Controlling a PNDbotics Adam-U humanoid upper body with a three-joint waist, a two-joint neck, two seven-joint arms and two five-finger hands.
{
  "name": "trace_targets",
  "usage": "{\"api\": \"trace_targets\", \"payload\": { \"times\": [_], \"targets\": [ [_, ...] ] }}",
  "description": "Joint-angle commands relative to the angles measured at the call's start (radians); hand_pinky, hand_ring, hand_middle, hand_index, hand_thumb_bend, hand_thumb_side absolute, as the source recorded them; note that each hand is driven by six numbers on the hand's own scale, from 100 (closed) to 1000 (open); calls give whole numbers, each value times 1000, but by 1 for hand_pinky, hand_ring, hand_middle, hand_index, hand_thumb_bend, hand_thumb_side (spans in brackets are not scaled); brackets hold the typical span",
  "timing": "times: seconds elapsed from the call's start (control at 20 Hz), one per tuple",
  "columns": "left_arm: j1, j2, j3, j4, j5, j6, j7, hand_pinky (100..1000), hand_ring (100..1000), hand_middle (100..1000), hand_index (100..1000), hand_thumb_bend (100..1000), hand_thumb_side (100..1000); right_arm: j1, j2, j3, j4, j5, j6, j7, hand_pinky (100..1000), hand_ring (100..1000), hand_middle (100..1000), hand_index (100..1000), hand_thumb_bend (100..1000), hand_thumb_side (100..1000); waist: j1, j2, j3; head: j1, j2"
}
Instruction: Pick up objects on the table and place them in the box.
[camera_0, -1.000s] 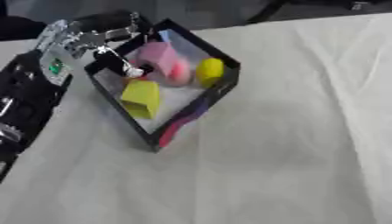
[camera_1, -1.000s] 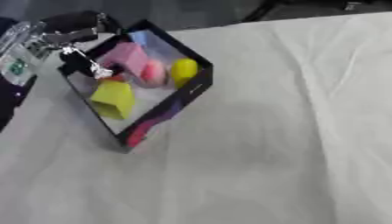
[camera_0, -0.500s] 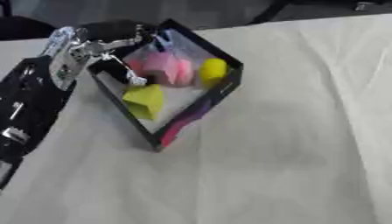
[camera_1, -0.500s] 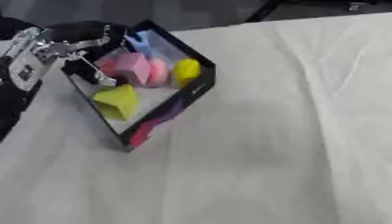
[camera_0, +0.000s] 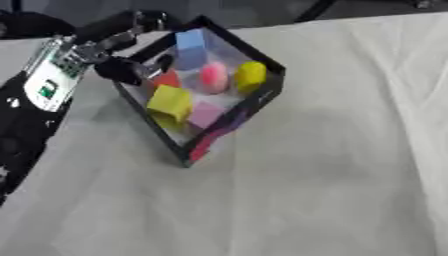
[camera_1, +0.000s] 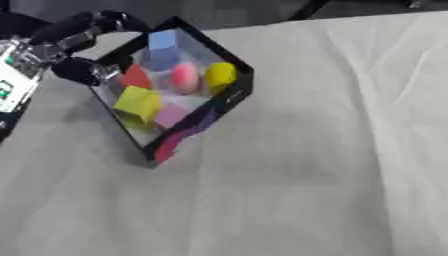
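A pale cloth covers the tabletop (camera_0: 332, 165); the box (camera_0: 262, 97) sits toward its far left corner, holding every coloured piece in sight — yellow block (camera_0: 171, 102), pink ball (camera_0: 213, 77), blue block (camera_0: 191, 46), yellow ball, red piece, pink tile. The left hand (camera_0: 122, 65) hangs at the box's left wall, fingers open, nothing visibly gripped. Best to lift it straight up — sideways risks nudging the wall.

Black open box (camera_0: 262, 97) sits corner-on upon the white cloth, holding a yellow block (camera_0: 170, 102), blue block (camera_0: 191, 42), pink ball (camera_0: 213, 77), yellow ball (camera_0: 250, 74), red piece (camera_0: 167, 79), pink tile (camera_0: 206, 114)
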Motion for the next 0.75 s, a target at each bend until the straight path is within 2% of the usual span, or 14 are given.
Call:
{"api": "trace_targets", "payload": {
  "times": [0.05, 0.2, 0.35, 0.55, 0.75],
  "targets": [
    [58, 49, 98, -239, 332, 168, -5, 879, 833, 796, 924, 100, 563, -1, -18, -18, -21, -8, -1, -14, 910, 606, 600, 831, 100, 523, -14, -45, 14, -32, 8],
    [190, 55, 193, -430, 554, 293, 35, 867, 817, 804, 950, 100, 585, 2, -14, -22, -23, -12, 1, -24, 909, 608, 602, 832, 100, 523, -21, -52, 39, -54, 16],
    [339, 34, 269, -547, 643, 336, 105, 865, 809, 809, 975, 100, 613, 4, -12, -25, -24, -13, -1, -33, 909, 611, 604, 833, 100, 523, -31, -59, 60, -70, 22],
    [493, -28, 334, -599, 638, 381, 180, 849, 794, 797, 963, 124, 708, 7, -7, -26, -21, -6, -6, -40, 910, 616, 609, 837, 100, 523, -46, -67, 86, -78, 29],
    [586, -99, 359, -612, 594, 424, 186, 839, 786, 793, 953, 100, 717, 1, 6, -18, -10, -5, -10, -35, 910, 623, 615, 842, 100, 523, -62, -77, 110, -75, 33]
  ]
}}
